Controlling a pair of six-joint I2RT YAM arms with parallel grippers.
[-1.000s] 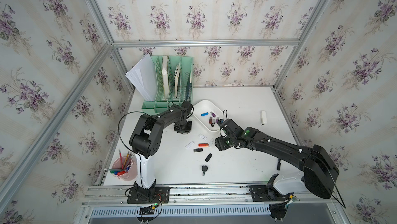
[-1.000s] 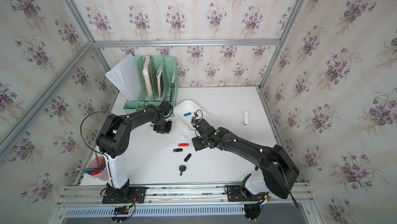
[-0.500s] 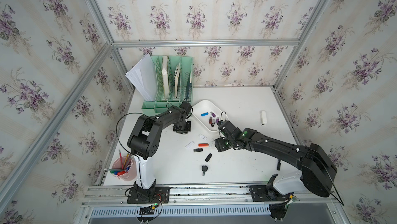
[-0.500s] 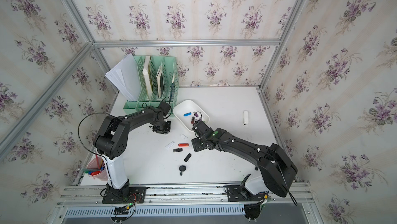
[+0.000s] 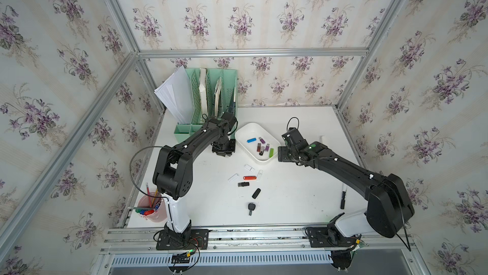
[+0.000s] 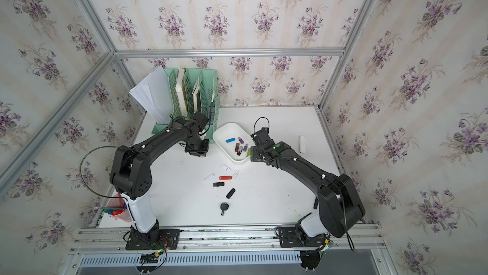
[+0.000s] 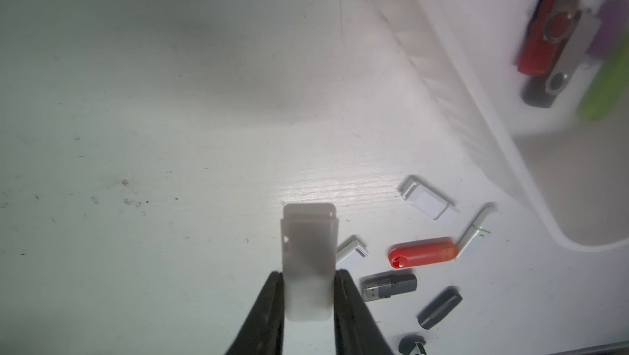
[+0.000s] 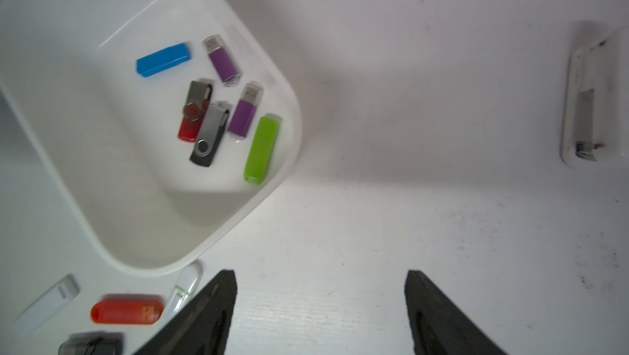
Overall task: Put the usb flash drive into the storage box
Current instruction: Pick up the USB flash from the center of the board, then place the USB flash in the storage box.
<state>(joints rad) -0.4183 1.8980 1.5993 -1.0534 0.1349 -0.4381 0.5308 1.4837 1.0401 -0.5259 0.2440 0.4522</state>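
The left end effector (image 7: 308, 273) pinches a plain milky-white usb flash drive (image 7: 309, 234); the right end effector (image 8: 320, 275) gapes empty.

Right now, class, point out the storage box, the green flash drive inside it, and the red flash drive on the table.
storage box (image 5: 253, 131): in a top view, its bare inner surface.
green flash drive (image 8: 262, 149): right wrist view, mid-body.
red flash drive (image 7: 423, 253): left wrist view, mid-body.

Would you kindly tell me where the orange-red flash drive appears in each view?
A top view: orange-red flash drive on table near storage box.
A top view: same spot.
Left wrist: drive outside the box.
Right wrist: drive outside the box.
Shared landmark: the box.
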